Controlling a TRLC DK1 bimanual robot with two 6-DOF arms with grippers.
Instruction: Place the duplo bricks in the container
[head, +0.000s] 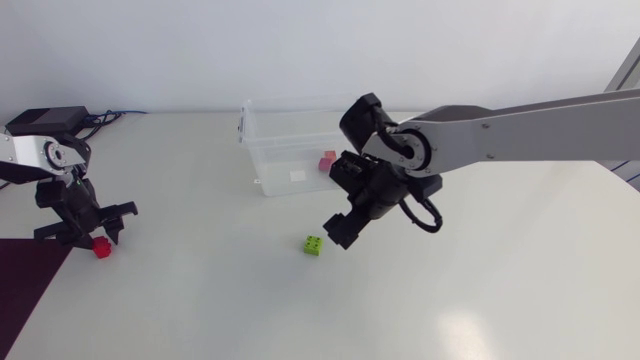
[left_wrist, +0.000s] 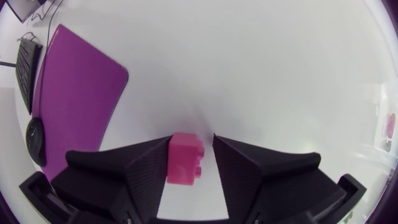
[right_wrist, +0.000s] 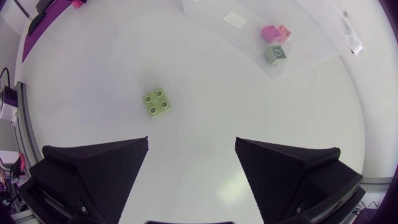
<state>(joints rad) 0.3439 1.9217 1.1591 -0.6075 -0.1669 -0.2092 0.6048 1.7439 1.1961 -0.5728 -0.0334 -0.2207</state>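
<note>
Left arm (head: 45, 155) low over worktop (head: 200, 300), near purple mat (left_wrist: 74, 93); left jaws parted, pink-red brick (left_wrist: 185, 158) standing on worktop between them, seemingly against one finger with a gap to the other; not gripped. Right arm (head: 520, 130) extended across worktop, in front of clear container (head: 285, 150); right jaws spread wide, holding nothing; green brick (right_wrist: 157, 102) lying on worktop just ahead. Inside clear container: pink brick (right_wrist: 269, 31), orange brick (right_wrist: 283, 28), grey-green brick (right_wrist: 277, 54), clustered together.

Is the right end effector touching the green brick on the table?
Apart. The right wrist view shows bare table between the green brick and the open right end effector.
</note>
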